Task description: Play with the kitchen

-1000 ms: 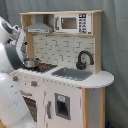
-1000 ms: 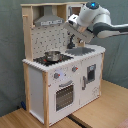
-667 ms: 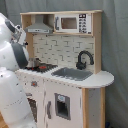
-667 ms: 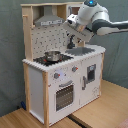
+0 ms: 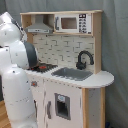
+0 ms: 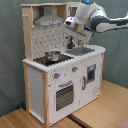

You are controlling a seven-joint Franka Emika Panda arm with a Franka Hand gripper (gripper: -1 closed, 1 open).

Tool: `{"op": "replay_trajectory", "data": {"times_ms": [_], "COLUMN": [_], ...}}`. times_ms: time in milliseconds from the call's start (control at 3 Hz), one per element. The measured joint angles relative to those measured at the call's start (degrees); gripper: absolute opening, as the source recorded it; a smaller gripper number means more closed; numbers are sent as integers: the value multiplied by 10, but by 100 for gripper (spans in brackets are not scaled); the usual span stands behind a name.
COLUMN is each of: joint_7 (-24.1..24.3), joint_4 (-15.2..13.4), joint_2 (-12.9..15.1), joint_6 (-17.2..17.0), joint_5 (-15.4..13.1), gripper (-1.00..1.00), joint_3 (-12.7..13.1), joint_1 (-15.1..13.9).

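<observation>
Pale wood and white panels make up the kitchen [image 6: 60,75], which stands upright on a wooden tabletop [image 6: 105,107] against a grey backdrop in both exterior views. Its parts are in order: grey hood [image 6: 50,21] at the top, black-and-red hob [image 5: 42,66] below it, sink [image 5: 72,74] with black tap [image 5: 84,59] beside the hob, a microwave panel [image 5: 72,22] on the upper shelf, and an oven door [image 6: 63,95] with knobs [image 6: 57,76] on the front. A small metal pot [image 6: 51,55] sits on the hob in the second exterior view. The arm [image 6: 102,20] enters from the second exterior view's right and holds the tool [image 6: 76,34] above the tabletop [image 6: 95,49], out in front of the kitchen on the hob side, away from the tiled back wall; whether its fingers are parted or closed cannot be told from either view. In the first exterior view the arm's white body [image 5: 17,75] fills the first exterior view's left and hides the tool. Decisive relation, as judged: the sink and tap lie behind the tool and to the first exterior view's right, while the pot and hob lie lower and toward the second exterior view's left. The knobs and oven door are on the front face, further down. A descent would pass clear of the sink and tap; the hood and upper shelf are set back behind the tool, leaving it clear above.
</observation>
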Motion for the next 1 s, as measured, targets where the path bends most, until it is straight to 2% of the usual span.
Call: {"op": "replay_trajectory", "data": {"times_ms": [333, 667, 1000], "joint_7": [-15, -55, -105], "joint_4": [-4, -37, -43], "joint_2": [39, 71, 99], "joint_6": [-17, -21, -16], "joint_5": [0, 0, 0], "gripper": [100, 100, 100], "joint_3": [33, 32, 31], "joint_1": [-25, -26, -19]}}
